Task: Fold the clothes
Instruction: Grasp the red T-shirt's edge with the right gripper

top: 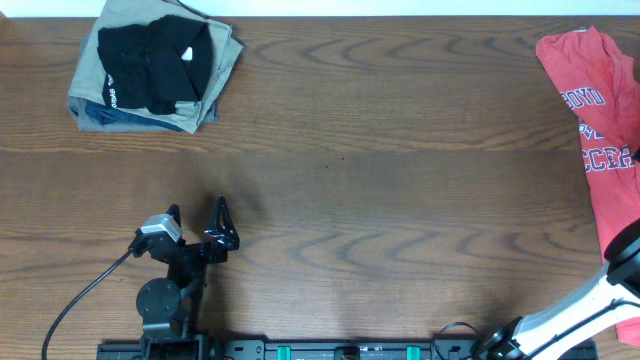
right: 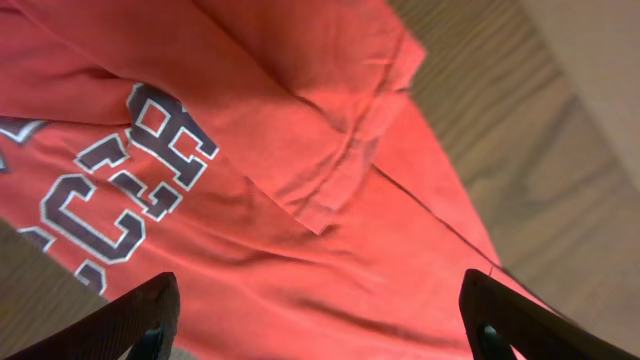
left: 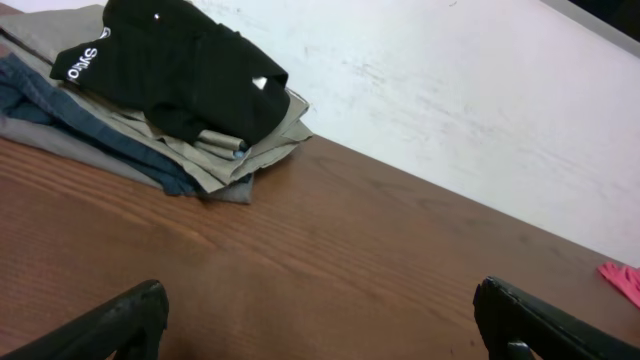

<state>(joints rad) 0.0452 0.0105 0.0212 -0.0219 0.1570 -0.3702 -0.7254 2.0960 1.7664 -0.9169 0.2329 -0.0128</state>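
1. The bench (top: 400, 150) is dark wood grain. It stretches wide between the two grippers and away beyond both.
2. The red-orange T-shirt (top: 600, 120) lies rumpled at the bench's far right edge, directly under the right gripper (right: 318, 290). It is well apart from the left gripper (top: 198, 212), far off to that gripper's right.
3. A stack of folded clothes sits well ahead of the left gripper and a little to its left. The black garment (top: 150, 55) is on top, with the khaki garment (top: 218, 75) beneath it.
4. The right arm (top: 590, 300) slants up from the near bench edge toward the shirt. Its white link shows in the overhead view, and its far end runs out of that frame.
5. The left arm (top: 165, 290) stands low near the front edge, wrist pointing across the bench toward the stack.
6. The right gripper's jaws are spread wide above the shirt, one at each lower corner of its wrist view. Red cloth and a folded sleeve hem (right: 340, 170) lie between them. Nothing is pinched, and whether the tips touch fabric cannot be told.
7. The left gripper's jaws are spread wide and hold nothing, with bare bench between them.
8. The dark block lettering (right: 150, 170), outlined white, lies ahead-left of the right gripper.
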